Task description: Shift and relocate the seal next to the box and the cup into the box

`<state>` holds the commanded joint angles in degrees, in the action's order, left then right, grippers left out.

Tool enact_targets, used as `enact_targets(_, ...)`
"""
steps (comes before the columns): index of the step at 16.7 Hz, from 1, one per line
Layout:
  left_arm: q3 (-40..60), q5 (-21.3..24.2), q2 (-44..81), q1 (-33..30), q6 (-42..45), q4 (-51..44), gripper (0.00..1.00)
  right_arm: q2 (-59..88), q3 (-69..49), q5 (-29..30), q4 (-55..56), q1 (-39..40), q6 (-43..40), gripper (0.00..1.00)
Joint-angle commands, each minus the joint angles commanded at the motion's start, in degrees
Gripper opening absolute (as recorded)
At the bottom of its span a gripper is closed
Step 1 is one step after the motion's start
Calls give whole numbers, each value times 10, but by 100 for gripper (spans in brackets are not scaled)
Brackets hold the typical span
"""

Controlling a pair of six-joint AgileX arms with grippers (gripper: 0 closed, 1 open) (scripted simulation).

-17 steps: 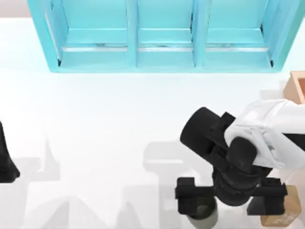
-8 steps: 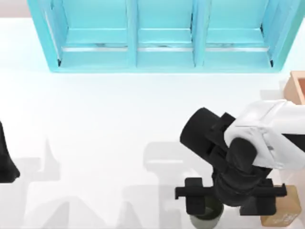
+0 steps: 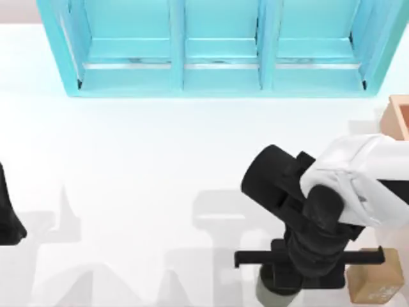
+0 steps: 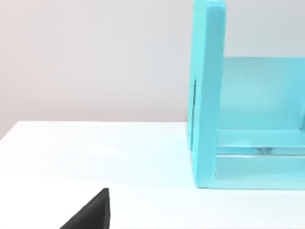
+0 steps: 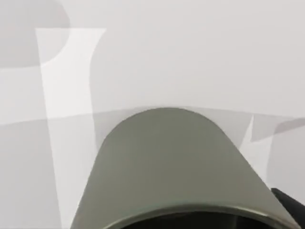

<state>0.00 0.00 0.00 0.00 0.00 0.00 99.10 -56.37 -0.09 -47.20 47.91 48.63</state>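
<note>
- Since a second ago the right gripper [image 3: 300, 281] has drawn its fingers inward, from spread wide to pressed in around the cup [image 5: 176, 171] at the table's near right.
- It now appears clamped on the cup, presumably for lifting into the box [image 3: 399, 115], far right.
- The seal [image 3: 376, 281] stands just right of it.
- The left gripper [image 3: 7, 214] is parked at the left edge; its opening cannot be told.

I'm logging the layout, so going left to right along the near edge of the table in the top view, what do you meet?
Parked left arm → right pincer low over the cup → the seal.
</note>
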Motion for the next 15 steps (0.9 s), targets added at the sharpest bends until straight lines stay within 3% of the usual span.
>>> enact_targets(10,0,0,0,0,0,0,100,-9,-2,0,-9,-8,-7,0)
enact_targets(15,0,0,0,0,0,0,100,-102,-18,0,-122,-86,-85,0)
